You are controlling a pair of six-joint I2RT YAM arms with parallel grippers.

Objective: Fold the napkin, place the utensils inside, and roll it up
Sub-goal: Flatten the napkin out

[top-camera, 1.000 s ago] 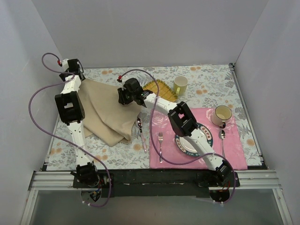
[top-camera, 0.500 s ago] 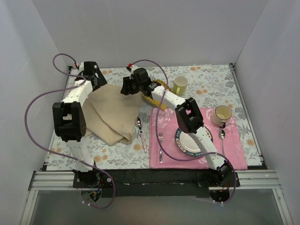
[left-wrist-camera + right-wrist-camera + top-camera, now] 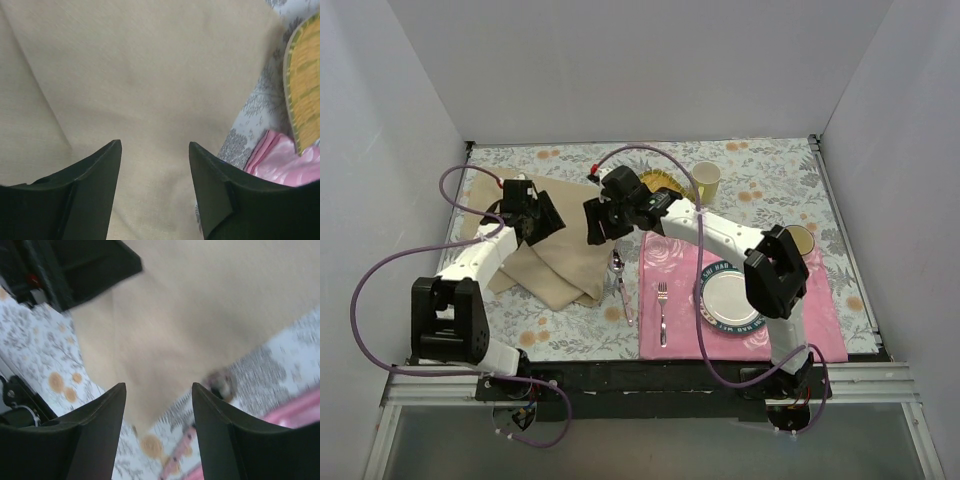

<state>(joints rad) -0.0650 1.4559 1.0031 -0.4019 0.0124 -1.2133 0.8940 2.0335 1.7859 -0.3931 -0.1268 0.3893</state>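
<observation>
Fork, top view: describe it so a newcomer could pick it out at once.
Find the pink placemat at the near right, then the plate on it. The fork lies just left of the plate, tines toward the far wall. Unlike the spoon to its left, it rests on the mat, not the floral tablecloth.

The napkin [image 3: 150, 75] was matt beige cloth with a fine, even weave, softly creased. The fork [image 3: 662, 310] and spoon [image 3: 616, 262] were bright polished metal. The plate [image 3: 730, 297] looked glossy and smooth. The mat [image 3: 667, 265] was pink printed cloth, and the yellow basket [image 3: 305, 85] was coarsely woven.
</observation>
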